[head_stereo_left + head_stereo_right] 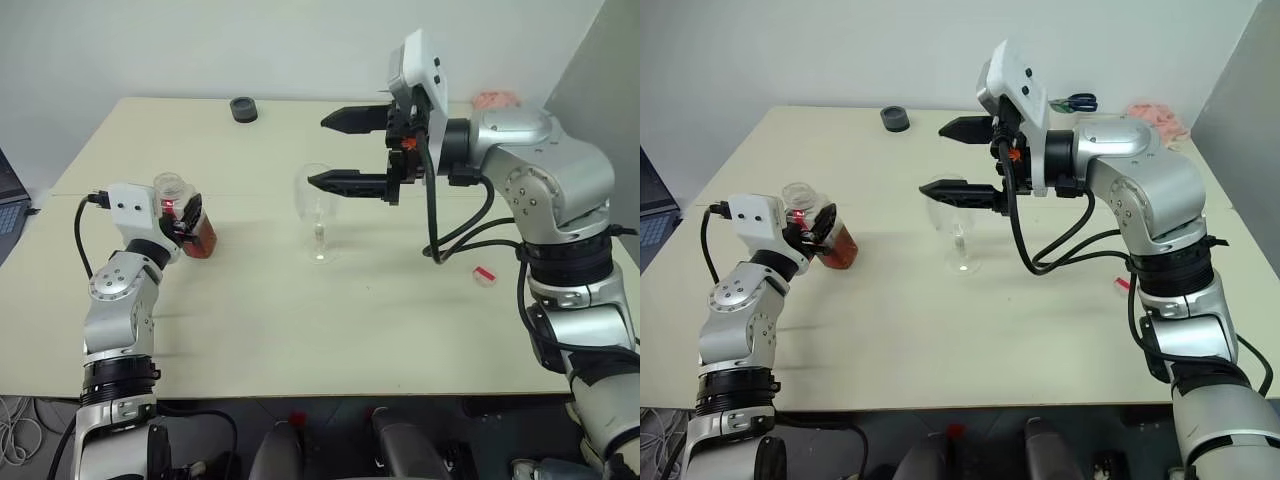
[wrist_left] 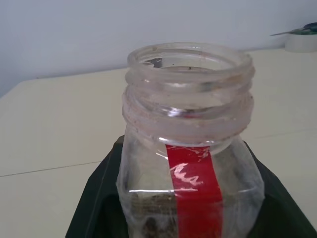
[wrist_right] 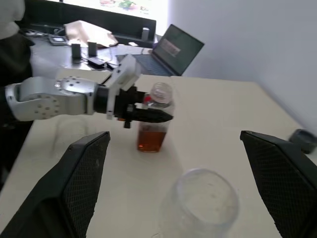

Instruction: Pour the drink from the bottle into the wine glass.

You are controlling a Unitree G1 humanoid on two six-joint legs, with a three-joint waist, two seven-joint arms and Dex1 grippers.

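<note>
A: Head views, risks? L gripper (image 1: 183, 222) is clamped on the bottle (image 1: 188, 228) near the table's (image 1: 300, 330) left edge, cap off. R gripper (image 1: 335, 150) is spread wide at the glass (image 1: 318, 215), mid-table. I'd say a bump tips the glass, or a fast tilt slops the drink (image 1: 838, 250).
B: L wrist view: bottle upright, long axis vertical, mouth up.
A: R wrist view: glass between the open fingers (image 3: 79, 163), not touched; bottle beyond it, well apart.

An office: laptop (image 3: 178, 49), cluttered desks (image 3: 74, 42) behind.
</note>
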